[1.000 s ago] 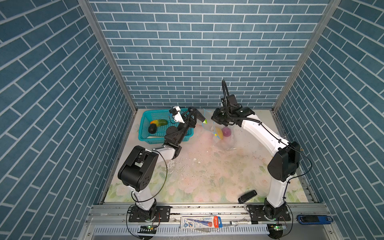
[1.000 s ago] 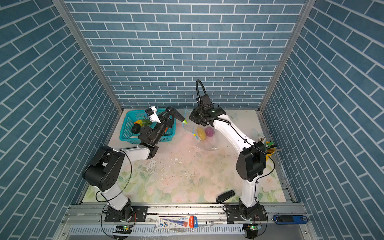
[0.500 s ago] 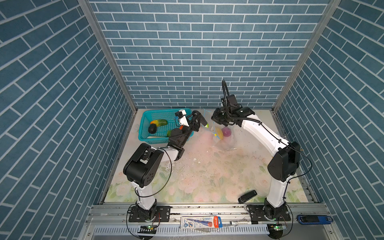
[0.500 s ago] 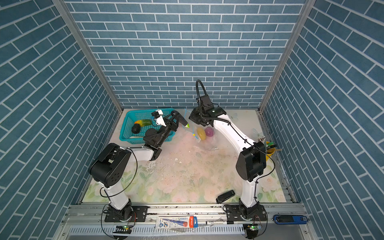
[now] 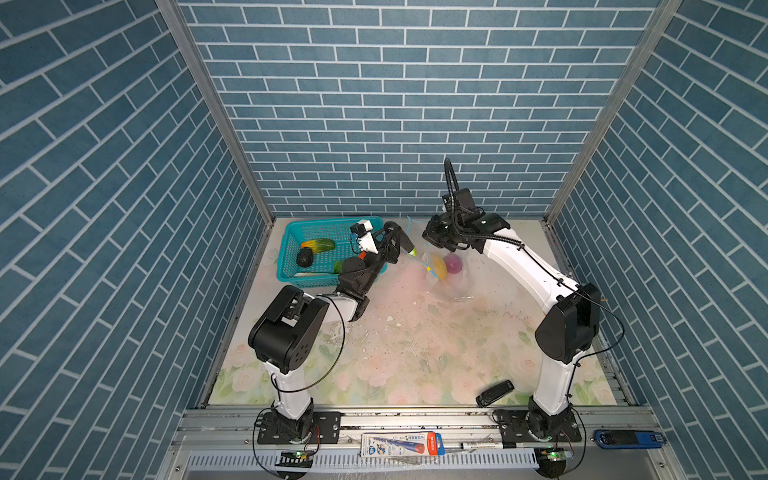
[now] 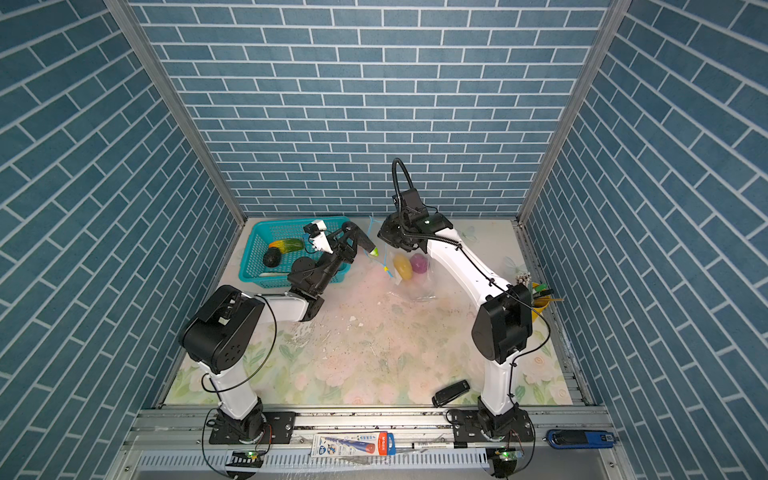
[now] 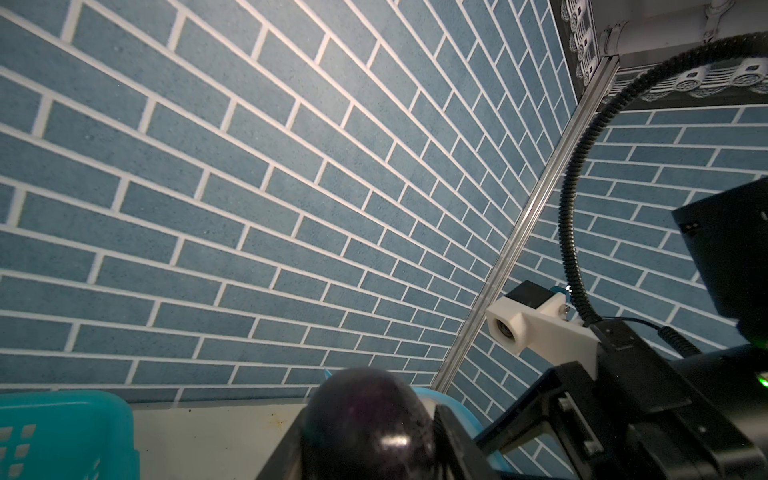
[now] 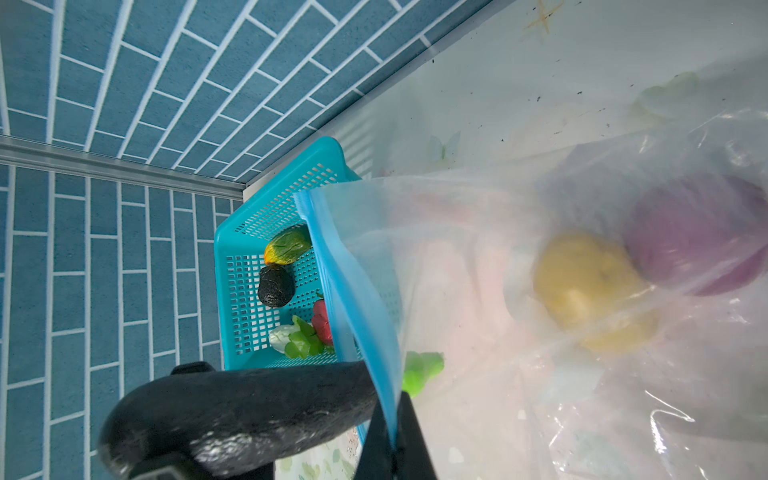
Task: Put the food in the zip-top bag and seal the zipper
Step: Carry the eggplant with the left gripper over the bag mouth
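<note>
Currently, in both top views, the left gripper (image 5: 394,246) (image 6: 352,242) is clamping a dark, glossy plastic toy eggplant (image 5: 401,241) (image 6: 362,239) with a green stem tip. It is holding the eggplant clear of the floral-patterned table (image 5: 415,353) (image 6: 374,357), just beside the right-hand edge of a teal perforated plastic basket (image 5: 291,232) (image 6: 251,249). The green tip is pointing toward the large clear crinkly zip-top bag (image 5: 455,284) (image 6: 417,291). The right gripper (image 5: 434,240) (image 6: 388,237) is pinching the bag's upper edge and holding it raised. A yellow toy fruit (image 5: 439,266) (image 6: 402,266) and a purple toy onion (image 5: 452,263) (image 6: 419,263) are lying inside the bag, touching each other. A green-and-yellow toy cucumber (image 5: 318,245) (image 6: 286,245) and a dark lumpy toy piece (image 5: 305,257) (image 6: 272,258) are sitting in the basket. In the left wrist view, the eggplant (image 7: 365,419) is sitting wedged between the black fingers (image 7: 457,436), with the basket (image 7: 62,432) off to one side. In the right wrist view, the right gripper (image 8: 392,436) is closing its jaws on the light blue zipper strip (image 8: 353,299) along the bag's mouth. The eggplant (image 8: 249,415) is lying just beside that strip, and its green tip is showing through the clear plastic. Whether the tip is inside the mouth cannot be told. The yellow fruit (image 8: 590,282) and purple onion (image 8: 706,237) are appearing blurred within the bag. The cucumber (image 8: 286,247), the dark lumpy piece (image 8: 274,286) and a red toy pepper (image 8: 322,320) are resting in the basket (image 8: 232,249).
</note>
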Action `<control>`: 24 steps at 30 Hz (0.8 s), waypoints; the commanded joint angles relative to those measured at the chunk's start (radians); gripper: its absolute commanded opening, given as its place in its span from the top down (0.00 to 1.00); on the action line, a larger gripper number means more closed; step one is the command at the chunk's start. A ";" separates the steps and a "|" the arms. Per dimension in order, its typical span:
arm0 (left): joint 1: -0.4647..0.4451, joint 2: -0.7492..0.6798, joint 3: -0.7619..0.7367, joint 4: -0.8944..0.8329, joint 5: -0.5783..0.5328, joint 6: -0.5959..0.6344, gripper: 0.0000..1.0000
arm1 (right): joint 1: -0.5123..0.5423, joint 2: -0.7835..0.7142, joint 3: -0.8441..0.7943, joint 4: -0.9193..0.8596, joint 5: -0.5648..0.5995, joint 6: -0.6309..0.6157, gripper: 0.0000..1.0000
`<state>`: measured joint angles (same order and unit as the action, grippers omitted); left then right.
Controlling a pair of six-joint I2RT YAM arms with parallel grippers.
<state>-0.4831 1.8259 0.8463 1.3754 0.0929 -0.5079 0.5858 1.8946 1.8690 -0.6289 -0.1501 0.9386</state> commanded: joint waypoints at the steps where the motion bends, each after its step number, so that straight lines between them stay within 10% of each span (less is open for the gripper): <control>1: -0.005 0.021 -0.006 0.031 -0.002 -0.003 0.53 | -0.004 -0.028 0.053 -0.011 0.003 0.023 1.00; 24: -0.005 0.041 0.009 0.030 -0.005 -0.019 0.44 | -0.005 -0.026 0.059 -0.008 0.002 0.025 1.00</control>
<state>-0.4831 1.8523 0.8463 1.3754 0.0902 -0.5270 0.5850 1.8942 1.8694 -0.6289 -0.1501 0.9386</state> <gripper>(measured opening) 0.554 0.044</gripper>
